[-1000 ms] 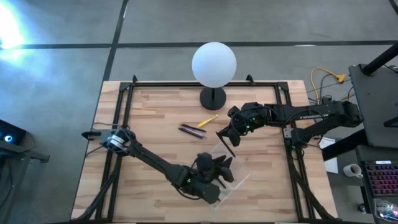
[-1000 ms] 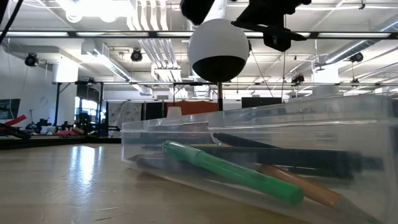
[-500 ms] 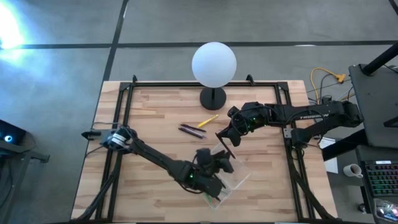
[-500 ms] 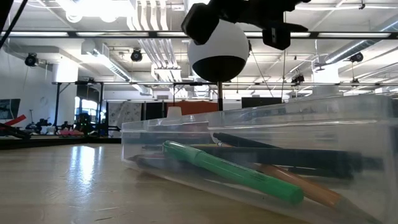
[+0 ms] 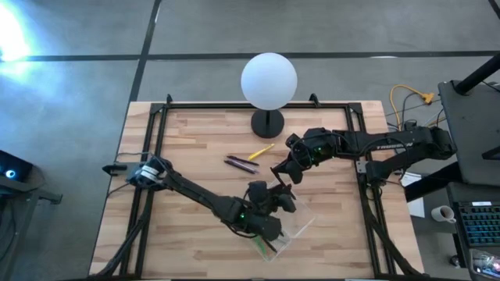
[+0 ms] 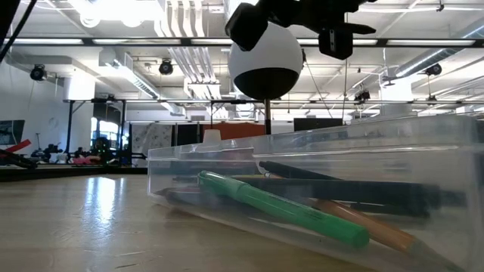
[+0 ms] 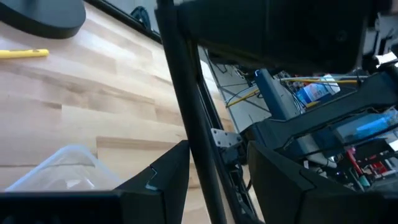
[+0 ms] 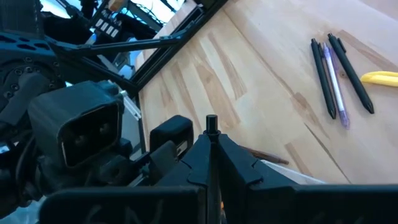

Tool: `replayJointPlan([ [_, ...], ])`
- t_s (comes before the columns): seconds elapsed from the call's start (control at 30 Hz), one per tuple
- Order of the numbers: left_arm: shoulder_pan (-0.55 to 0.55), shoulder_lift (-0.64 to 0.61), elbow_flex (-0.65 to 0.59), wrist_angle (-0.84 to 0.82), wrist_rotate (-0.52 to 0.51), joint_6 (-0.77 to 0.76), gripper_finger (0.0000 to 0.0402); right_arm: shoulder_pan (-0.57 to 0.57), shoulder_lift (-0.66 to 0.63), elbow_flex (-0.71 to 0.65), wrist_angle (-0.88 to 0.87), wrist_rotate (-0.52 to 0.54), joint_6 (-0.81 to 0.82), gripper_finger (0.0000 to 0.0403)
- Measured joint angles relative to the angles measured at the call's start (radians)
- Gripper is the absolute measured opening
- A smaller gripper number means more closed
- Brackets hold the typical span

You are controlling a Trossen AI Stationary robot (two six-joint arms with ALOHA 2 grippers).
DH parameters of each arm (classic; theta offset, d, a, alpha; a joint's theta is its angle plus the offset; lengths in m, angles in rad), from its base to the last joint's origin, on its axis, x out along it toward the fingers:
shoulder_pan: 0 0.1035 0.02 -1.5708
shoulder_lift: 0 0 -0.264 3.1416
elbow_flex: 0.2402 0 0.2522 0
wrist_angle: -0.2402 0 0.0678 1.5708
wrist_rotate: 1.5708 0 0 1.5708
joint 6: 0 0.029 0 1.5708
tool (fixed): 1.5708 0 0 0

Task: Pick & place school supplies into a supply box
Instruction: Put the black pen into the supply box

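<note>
Since a second ago my left pincer (image 5: 273, 197) has slid up over the supply box (image 5: 293, 226), its jaws partly apart and empty. My right pincer (image 5: 283, 173), clamped on a dark pen (image 8: 211, 124), hangs just beyond the box's far end, pen pointing boxward.

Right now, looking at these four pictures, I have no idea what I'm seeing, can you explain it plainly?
Two dark robot arms work at a wooden table. One picture looks straight down, one sits at tabletop level, and two ride on the wrists. The right gripper has its fingers shut on a dark slim pen, above the clear plastic supply box, which already holds a green marker. The left gripper hovers over that box. A yellow pencil, loose dark pens and a white globe lamp sit on the table.
</note>
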Motion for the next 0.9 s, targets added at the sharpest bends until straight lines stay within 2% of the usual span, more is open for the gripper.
replayJointPlan([
  [0.4, 0.015, 0.0, 0.0, 0.0, 0.058, 0.024, 0.0142, 0.0, 0.0, 0.0, 0.0, 0.0, -0.011, 0.0009],
  [0.5, 0.015, 0.0, 0.0, -0.001, 0.058, 0.026, 0.0121, 0.0, 0.0, 0.0, 0.0, 0.0, -0.017, 0.0009],
  [0.77, 0.015, 0.0, -0.002, -0.021, 0.056, 0.018, 0.0033, 0.0, -0.001, 0.0, 0.0, -0.002, -0.023, 0.0009],
  [0.9, 0.016, 0.001, -0.002, -0.039, 0.041, 0.015, 0.0022, 0.0, -0.002, 0.001, 0.004, -0.003, -0.023, 0.0009],
])
